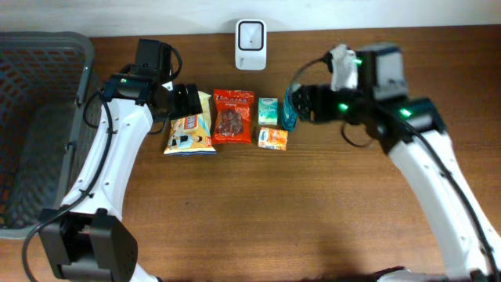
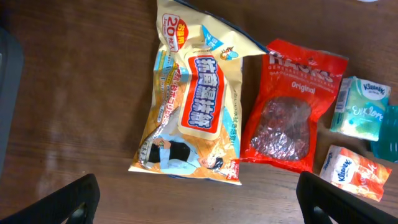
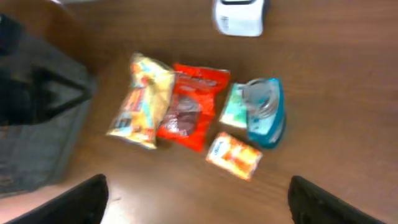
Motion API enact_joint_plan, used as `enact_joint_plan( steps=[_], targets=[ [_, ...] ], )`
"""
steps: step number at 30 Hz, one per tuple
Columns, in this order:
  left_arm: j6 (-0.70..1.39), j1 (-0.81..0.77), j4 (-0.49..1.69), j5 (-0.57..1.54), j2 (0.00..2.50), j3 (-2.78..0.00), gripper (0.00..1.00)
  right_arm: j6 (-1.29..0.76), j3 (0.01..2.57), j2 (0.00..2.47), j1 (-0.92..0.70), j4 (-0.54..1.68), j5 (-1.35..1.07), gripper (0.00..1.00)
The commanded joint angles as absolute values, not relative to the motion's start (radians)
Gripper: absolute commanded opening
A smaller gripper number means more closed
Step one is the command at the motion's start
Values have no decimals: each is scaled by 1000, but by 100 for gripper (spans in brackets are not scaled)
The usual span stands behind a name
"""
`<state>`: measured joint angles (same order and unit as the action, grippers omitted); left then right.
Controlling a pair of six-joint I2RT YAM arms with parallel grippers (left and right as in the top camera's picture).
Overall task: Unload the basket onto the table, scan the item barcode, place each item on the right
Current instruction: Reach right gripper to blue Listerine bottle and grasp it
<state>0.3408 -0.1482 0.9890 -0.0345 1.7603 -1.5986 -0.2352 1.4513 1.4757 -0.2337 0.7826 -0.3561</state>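
Several packets lie in a row mid-table: a yellow snack bag, a red bag, a green tissue pack, an orange tissue pack and a teal wipes pack. A white scanner stands at the back. My left gripper hovers open over the snack bag's far end, holding nothing. My right gripper hangs open beside the teal pack, with only bare wood between its fingers. No barcode shows.
A grey mesh basket fills the left side of the table. Both arms reach in from the front edge toward the row of packets.
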Motion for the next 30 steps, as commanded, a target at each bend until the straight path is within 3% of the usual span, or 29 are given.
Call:
enact_joint_plan(
  steps=[1, 7, 13, 15, 20, 23, 30],
  targets=[
    [351, -146, 991, -42, 1765, -1597, 99, -350, 1505, 1624, -330, 731, -16, 74],
    [351, -145, 991, -42, 1765, -1597, 99, -349, 1505, 1729, -340, 583, 64, 70],
    [351, -147, 991, -42, 1765, -1597, 99, -287, 1504, 1798, -341, 547, 57, 64],
    [351, -147, 991, -42, 1765, -1597, 99, -269, 1504, 1813, -341, 537, 58, 57],
    [351, -147, 991, -42, 1765, -1597, 99, -266, 1504, 1845, -342, 524, 58, 55],
    [351, -147, 991, -42, 1765, -1597, 99, -266, 1504, 1845, -339, 520, 93, 38],
    [351, -147, 991, -42, 1765, -1597, 99, -266, 1502, 1880, -307, 543, 107, 36]
  ],
)
